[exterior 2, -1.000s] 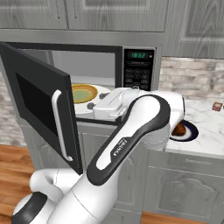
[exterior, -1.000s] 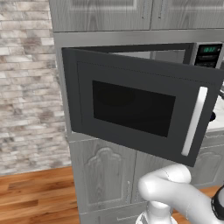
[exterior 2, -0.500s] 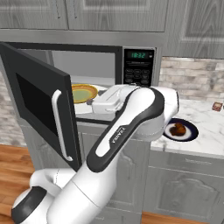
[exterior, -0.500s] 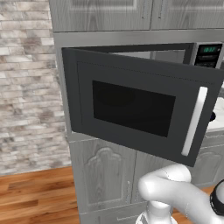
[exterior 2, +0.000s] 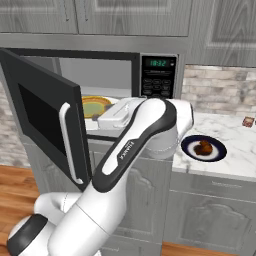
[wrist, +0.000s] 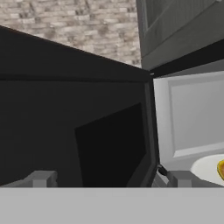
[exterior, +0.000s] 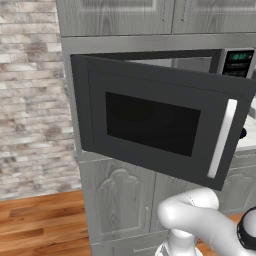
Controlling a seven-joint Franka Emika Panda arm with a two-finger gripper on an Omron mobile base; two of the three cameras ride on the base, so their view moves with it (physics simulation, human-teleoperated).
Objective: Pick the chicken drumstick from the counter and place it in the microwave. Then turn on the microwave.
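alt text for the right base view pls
A white robot arm reaches up in front of a microwave whose door hangs open to the left, a yellow bowl inside. To the right, on the marbled counter, a drumstick lies on a dark blue plate.

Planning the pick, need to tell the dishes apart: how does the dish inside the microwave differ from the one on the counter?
The bowl in the microwave is yellow-brown, rimmed, and looks empty. The plate on the counter is dark blue, flatter, and carries the reddish-brown chicken drumstick. The bowl sits behind the arm; the plate lies in the open, right of it. Both are round.
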